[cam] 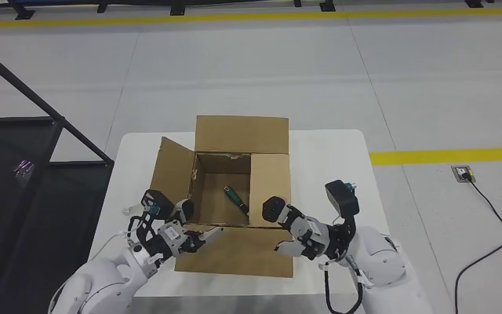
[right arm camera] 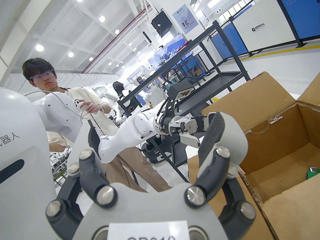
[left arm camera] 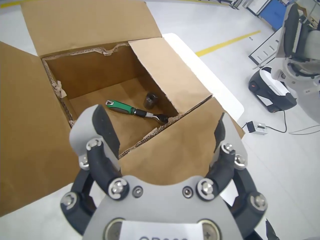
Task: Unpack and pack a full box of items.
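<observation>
Both arms hang at the near edge of the table [cam: 329, 157], one at each end of the cardboard box's front flap. The left gripper [left arm camera: 161, 119] hovers over that flap with its jaws spread wide and empty. The right gripper [right arm camera: 154, 126] is just as wide and just as empty at the other end.

The cardboard box [left arm camera: 100, 76] stands with three flaps folded out and the right-hand one bent inward over part of the opening. Its torn corrugated rims look soft and likely to buckle under a push.

On the box floor lies a ratchet wrench [left arm camera: 135, 111], flat, with its steel head toward the right-hand wall. It is probably stiff and heavy for its size. The green handle [left arm camera: 120, 107] looks the best place to grip, taken across its width near the middle so the head's weight does not tip it.

Just beyond the head, apart from it, a dark metal socket [left arm camera: 151, 100] stands upright close to the right-hand wall. Small, smooth and round, it may slip or roll. A pinch across its sides from above seems safest.
</observation>
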Robot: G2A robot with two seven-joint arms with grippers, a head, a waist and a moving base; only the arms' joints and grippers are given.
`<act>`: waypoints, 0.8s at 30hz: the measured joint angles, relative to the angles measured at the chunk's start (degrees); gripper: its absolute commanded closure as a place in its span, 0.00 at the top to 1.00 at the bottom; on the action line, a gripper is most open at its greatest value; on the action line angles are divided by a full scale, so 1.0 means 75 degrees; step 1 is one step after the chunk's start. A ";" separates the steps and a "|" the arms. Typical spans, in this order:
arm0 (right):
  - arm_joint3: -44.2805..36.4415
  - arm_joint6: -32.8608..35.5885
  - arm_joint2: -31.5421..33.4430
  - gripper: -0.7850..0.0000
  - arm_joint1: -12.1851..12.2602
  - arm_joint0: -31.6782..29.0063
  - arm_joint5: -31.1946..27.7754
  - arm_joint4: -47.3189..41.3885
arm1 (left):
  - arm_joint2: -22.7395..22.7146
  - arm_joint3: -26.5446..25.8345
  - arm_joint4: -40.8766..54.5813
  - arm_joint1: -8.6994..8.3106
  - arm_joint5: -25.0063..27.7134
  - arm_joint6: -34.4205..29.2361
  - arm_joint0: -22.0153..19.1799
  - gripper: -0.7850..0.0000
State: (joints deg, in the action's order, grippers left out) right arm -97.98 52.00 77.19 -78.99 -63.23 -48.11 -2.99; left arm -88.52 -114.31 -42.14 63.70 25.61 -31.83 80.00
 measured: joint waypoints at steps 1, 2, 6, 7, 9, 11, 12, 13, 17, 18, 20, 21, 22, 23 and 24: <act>-0.0010 -0.0043 -0.0012 1.00 -0.0002 -0.0002 0.0038 0.0005 | 0.0023 -0.0002 -0.0010 0.0000 -0.0001 -0.0010 -0.0001 1.00; -0.0038 -0.0193 -0.0065 1.00 -0.0006 0.0016 0.0145 0.0025 | 0.0094 0.0013 -0.0057 0.0001 -0.0042 -0.0040 -0.0045 1.00; -0.0083 -0.0493 -0.0315 1.00 -0.0006 0.0230 0.0333 0.0048 | 0.0590 0.0407 0.0412 0.0049 -0.0304 -0.0258 -0.0647 1.00; -0.0088 -0.0499 -0.0358 1.00 0.0000 0.0271 0.0335 0.0029 | 0.0706 0.0560 0.0645 0.0060 -0.0349 -0.0389 -0.0867 1.00; -0.0106 -0.0506 -0.0404 1.00 0.0021 0.0327 0.0351 0.0017 | 0.0974 0.0963 0.1062 0.0088 -0.0484 -0.0717 -0.1425 1.00; -0.0138 -0.0551 -0.0388 1.00 0.0049 0.0333 0.0351 0.0023 | 0.1268 0.1435 0.1409 0.0121 -0.0611 -0.1096 -0.2005 1.00; -0.0148 -0.0586 -0.0362 1.00 0.0062 0.0318 0.0337 0.0021 | 0.1389 0.1649 0.1515 0.0135 -0.0661 -0.1246 -0.2257 1.00; -0.0162 -0.0634 -0.0327 1.00 0.0075 0.0289 0.0317 0.0015 | 0.1512 0.1863 0.1573 0.0151 -0.0715 -0.1380 -0.2500 1.00; -0.0279 -0.0872 -0.0108 1.00 0.0148 0.0019 0.0170 -0.0006 | 0.2104 0.2783 0.1859 0.0233 -0.0820 -0.1940 -0.3440 1.00; -0.0311 -0.0921 -0.0054 1.00 0.0165 -0.0056 0.0141 -0.0012 | 0.2201 0.2980 0.1930 0.0247 -0.0831 -0.2050 -0.3611 1.00; -0.0382 -0.1045 0.0081 1.00 0.0204 -0.0237 0.0097 -0.0013 | 0.2395 0.3438 0.2000 0.0276 -0.0821 -0.2252 -0.3960 1.00; -0.0416 -0.1104 0.0138 1.00 0.0220 -0.0316 0.0089 -0.0014 | 0.2459 0.3639 0.2021 0.0288 -0.0811 -0.2289 -0.4083 1.00; -0.0454 -0.1167 0.0192 1.00 0.0235 -0.0394 0.0087 -0.0021 | 0.2513 0.3844 0.2068 0.0300 -0.0792 -0.2296 -0.4189 1.00; -0.0498 -0.1248 0.0265 1.00 0.0254 -0.0489 0.0089 -0.0029 | 0.2586 0.4122 0.2206 0.0319 -0.0741 -0.2323 -0.4306 1.00; -0.0529 -0.1303 0.0315 1.00 0.0269 -0.0551 0.0094 -0.0036 | 0.2637 0.4336 0.2356 0.0333 -0.0693 -0.2371 -0.4389 1.00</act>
State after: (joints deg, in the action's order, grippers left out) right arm -101.95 42.23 79.55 -76.98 -67.36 -47.40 -3.26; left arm -68.74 -81.79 -24.47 66.20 20.42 -49.62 47.09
